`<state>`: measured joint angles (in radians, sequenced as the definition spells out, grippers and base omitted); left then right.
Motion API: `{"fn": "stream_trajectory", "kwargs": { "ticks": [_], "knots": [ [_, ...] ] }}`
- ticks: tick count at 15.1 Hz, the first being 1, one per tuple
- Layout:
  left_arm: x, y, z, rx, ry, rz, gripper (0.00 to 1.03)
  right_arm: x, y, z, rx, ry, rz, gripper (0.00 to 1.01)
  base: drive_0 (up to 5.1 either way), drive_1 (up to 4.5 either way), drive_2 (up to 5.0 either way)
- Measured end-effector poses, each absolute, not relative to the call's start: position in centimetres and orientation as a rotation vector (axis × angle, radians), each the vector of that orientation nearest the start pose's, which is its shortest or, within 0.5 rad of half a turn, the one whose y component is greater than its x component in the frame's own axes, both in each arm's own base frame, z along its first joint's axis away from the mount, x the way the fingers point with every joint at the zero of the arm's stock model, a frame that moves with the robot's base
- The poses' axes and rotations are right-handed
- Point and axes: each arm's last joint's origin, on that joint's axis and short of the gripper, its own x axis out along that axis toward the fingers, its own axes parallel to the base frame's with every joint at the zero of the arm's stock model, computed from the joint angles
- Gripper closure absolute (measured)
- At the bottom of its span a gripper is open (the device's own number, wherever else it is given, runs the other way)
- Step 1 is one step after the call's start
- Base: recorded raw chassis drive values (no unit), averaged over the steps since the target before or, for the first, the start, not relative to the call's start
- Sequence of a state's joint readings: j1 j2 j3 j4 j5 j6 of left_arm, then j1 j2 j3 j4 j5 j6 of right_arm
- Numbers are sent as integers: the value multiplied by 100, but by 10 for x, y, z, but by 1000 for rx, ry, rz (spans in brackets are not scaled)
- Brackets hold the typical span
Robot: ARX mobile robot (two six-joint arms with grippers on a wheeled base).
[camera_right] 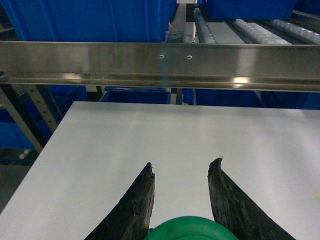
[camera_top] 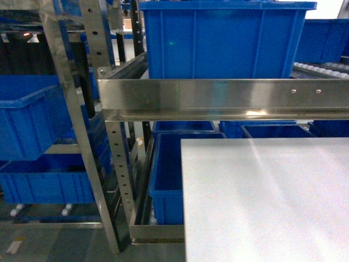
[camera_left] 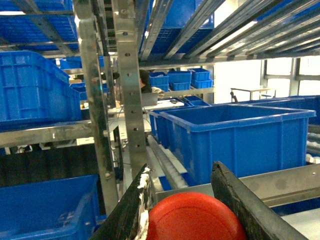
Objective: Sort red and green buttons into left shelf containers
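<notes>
Red button (camera_left: 192, 220) is being pinched by left gripper (camera_left: 192, 200) beside the steel upright (camera_left: 131, 90), green button (camera_right: 192, 229) by right gripper (camera_right: 182, 195); a clipped upright is being risked, dislodging either.

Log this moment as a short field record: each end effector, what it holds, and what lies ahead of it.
left end effector: shut on red button
left view ahead: steel shelf upright; blue bin on the rollers
right end effector: shut on green button
right view ahead: white tabletop, steel rail beyond it
head view: neither arm in view; blue bin on upper shelf
</notes>
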<state>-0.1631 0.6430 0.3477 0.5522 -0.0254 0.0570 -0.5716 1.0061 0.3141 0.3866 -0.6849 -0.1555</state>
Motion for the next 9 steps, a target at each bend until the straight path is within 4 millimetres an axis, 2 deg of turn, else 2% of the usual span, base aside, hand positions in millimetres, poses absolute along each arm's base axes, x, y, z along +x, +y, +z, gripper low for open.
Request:
{"fn": "stream_trajectory", "kwargs": {
  "ticks": [9],
  "knots": [
    [152,-24,273,32,-261,-130,72,171,-88,189,25,238,132,71,-469,376,105]
  ]
}}
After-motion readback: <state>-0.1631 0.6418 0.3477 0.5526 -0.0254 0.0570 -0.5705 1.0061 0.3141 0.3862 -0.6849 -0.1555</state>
